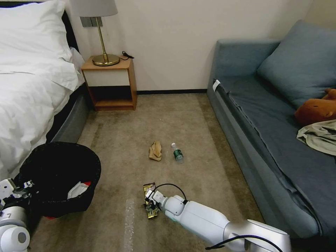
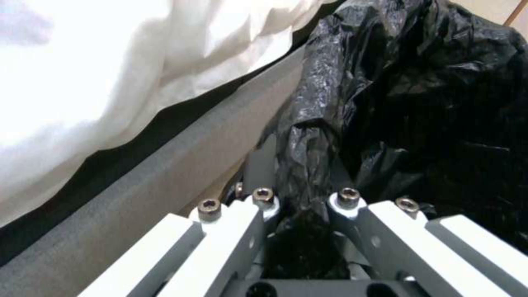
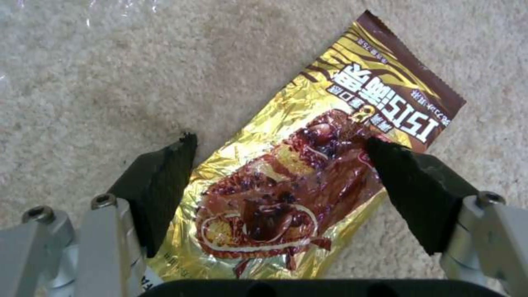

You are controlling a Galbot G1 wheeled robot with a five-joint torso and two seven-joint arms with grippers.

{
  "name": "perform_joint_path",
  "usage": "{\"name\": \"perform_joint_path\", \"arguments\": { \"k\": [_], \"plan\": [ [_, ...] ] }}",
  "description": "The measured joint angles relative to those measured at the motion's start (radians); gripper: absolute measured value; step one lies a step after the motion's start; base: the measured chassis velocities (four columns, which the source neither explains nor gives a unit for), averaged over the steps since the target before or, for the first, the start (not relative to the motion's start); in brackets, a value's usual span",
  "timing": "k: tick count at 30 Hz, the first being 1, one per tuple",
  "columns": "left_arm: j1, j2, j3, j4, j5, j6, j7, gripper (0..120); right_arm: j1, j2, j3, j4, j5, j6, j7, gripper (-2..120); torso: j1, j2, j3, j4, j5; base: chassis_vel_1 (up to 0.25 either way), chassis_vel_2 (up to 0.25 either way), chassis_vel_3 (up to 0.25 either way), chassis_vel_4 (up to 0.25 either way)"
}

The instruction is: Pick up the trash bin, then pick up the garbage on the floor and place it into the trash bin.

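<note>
- Two arms are at work: the left gripper [image 2: 300,206] is clamped on the rim of the trash bin [image 1: 57,176], which is lined with crinkly black plastic and sits beside the bed [image 1: 28,87].
- The right gripper [image 3: 280,165] is down at the carpet [image 1: 140,129], its black pads [image 3: 165,181] spread apart on either side of the gold-brown snack wrapper [image 3: 308,177], which lies flat, shiny and creased.
- Farther off lie crumpled tan paper [image 1: 155,151] and a small clear bottle [image 1: 177,152], near each other.

The robot's arms are glossy white with rounded joints, and a thin black cable [image 1: 172,187] loops over one wrist. Pale metal finger links carry dark hex screws [image 2: 263,194] and end in black wedge-shaped pads [image 3: 165,181].
</note>
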Motion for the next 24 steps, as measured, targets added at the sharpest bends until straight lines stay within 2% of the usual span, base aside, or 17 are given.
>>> {"name": "perform_joint_path", "arguments": {
  "k": [11,19,24],
  "plan": [
    [-0.002,0.005,0.001,0.007,-0.001,-0.002,0.003,4,-0.004,-0.005,0.005,0.011,0.008,-0.012,-0.002,79,0.0,0.0,0.0,0.0,-0.0001,0.0,0.0,0.0,0.0],
    [-0.006,0.008,0.003,0.01,-0.001,-0.002,0.004,4,-0.002,-0.006,0.003,0.012,0.014,-0.013,-0.008,61,0.0,0.0,0.0,0.0003,0.0002,0.0,0.0,0.0,0.0],
    [-0.006,0.009,0.003,0.011,-0.002,-0.002,0.005,4,0.001,-0.006,0.001,0.009,0.017,-0.013,-0.012,56,0.0,0.0,0.0,0.0004,0.0003,0.0,0.0,0.0,0.0]
  ]
}}
